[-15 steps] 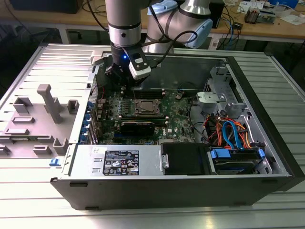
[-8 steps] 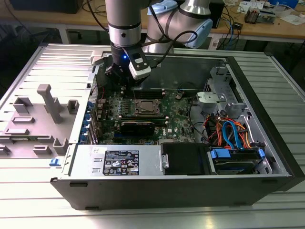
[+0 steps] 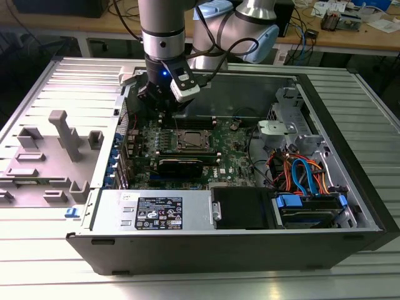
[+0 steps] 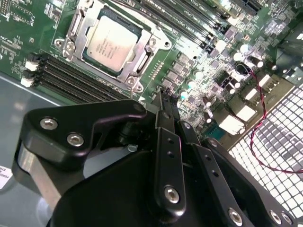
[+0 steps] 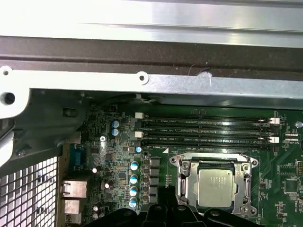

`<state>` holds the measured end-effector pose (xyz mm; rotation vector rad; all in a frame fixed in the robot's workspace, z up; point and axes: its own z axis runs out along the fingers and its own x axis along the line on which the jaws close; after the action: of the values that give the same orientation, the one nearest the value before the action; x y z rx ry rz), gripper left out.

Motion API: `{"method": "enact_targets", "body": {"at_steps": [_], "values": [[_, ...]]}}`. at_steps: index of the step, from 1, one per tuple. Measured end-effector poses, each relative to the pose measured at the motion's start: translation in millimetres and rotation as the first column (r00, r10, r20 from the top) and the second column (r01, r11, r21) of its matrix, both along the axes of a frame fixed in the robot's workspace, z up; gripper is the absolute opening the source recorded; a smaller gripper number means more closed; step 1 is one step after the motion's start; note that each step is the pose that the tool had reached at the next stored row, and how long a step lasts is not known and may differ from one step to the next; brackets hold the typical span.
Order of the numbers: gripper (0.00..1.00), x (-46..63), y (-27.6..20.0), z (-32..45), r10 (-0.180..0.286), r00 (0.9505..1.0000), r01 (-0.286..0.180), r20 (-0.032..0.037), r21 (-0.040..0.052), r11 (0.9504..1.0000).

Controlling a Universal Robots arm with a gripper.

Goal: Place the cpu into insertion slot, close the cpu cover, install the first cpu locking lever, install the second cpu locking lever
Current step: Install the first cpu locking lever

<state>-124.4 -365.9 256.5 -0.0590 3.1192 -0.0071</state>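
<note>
The cpu (image 4: 110, 41) (image 5: 215, 187), a small square chip with a silvery top, lies flat in the insertion slot (image 4: 65, 45) on the green motherboard. The cpu cover (image 4: 140, 57) (image 5: 187, 182), a thin silvery frame, lies down flat around it. In the exterior view my gripper (image 3: 159, 109) hangs just above the board, to the exterior view's left of the socket (image 3: 192, 140) and a little farther back. Its black fingers (image 4: 163, 123) stand together, shut on nothing, with the tips (image 5: 171, 208) beside the socket and apart from it.
Long black memory slots (image 4: 71, 78) (image 5: 203, 130) run beside the socket. The case's metal wall (image 5: 142, 78) and perforated rear panel (image 4: 279, 137) stand close by. A power supply (image 3: 156, 209) and a cable-filled drive cage (image 3: 300, 169) fill the near side. Grey fixtures (image 3: 62, 137) sit outside the case.
</note>
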Motion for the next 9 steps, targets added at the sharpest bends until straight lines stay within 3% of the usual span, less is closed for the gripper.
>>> {"method": "enact_targets", "body": {"at_steps": [3,9], "values": [[0.11,-1.4,0.3,0.0,0.009,1.0000,-0.009,0.0000,0.0001,1.0000],[0.11,-1.5,5.8,1.2,0.012,0.9999,-0.012,0.0000,0.0002,0.9999]]}}
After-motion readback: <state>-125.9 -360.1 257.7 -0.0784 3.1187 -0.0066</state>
